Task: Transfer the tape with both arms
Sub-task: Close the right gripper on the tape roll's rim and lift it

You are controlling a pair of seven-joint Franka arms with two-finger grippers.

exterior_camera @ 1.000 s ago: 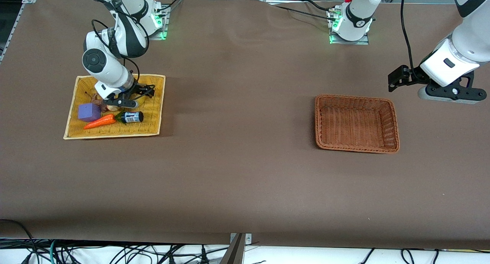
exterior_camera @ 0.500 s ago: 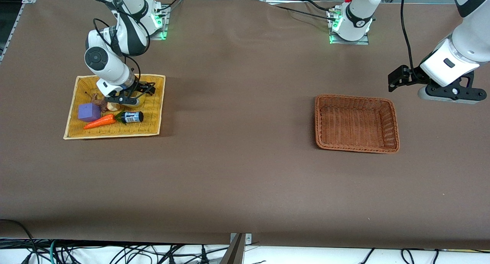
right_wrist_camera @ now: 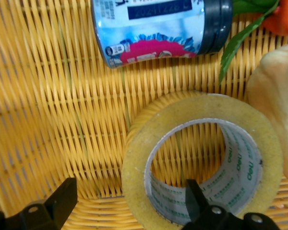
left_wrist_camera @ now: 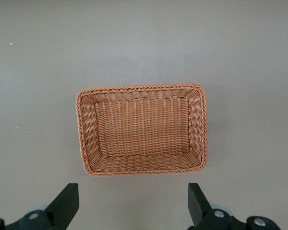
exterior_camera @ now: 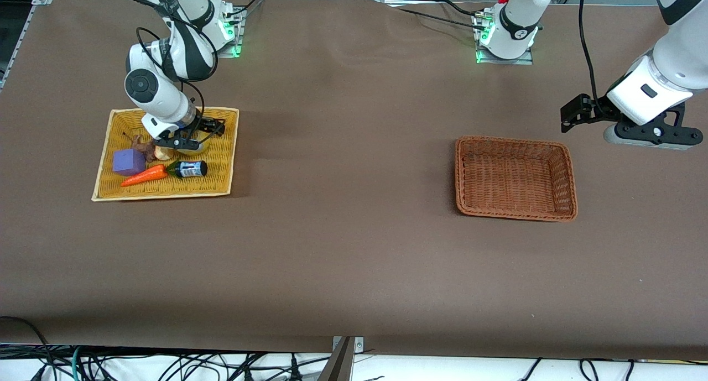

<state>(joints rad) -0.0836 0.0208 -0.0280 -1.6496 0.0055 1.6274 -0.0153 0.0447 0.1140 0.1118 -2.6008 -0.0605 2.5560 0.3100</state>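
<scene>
The tape (right_wrist_camera: 192, 108), a yellowish ring with a wide hole, lies flat in the yellow wicker tray (right_wrist_camera: 48, 96). My right gripper (right_wrist_camera: 129, 203) is open and low over it, one finger inside the hole and the other outside the ring, not closed on it. In the front view the right gripper (exterior_camera: 185, 144) covers most of the tape (exterior_camera: 201, 146). My left gripper (left_wrist_camera: 133, 206) is open and empty. It waits in the air at the left arm's end of the table (exterior_camera: 650, 137), beside the brown basket (exterior_camera: 511, 141).
The tray (exterior_camera: 166, 194) also holds a dark bottle with a white-blue label (exterior_camera: 191, 168), a carrot (exterior_camera: 145, 175), a purple block (exterior_camera: 129, 161), a brown figure (exterior_camera: 145, 146) and a pale lump (exterior_camera: 161, 153). The brown basket (left_wrist_camera: 139, 89) holds nothing.
My right gripper has shifted a little away from the front camera within the tray, settling over the tape. The left arm has not moved.
</scene>
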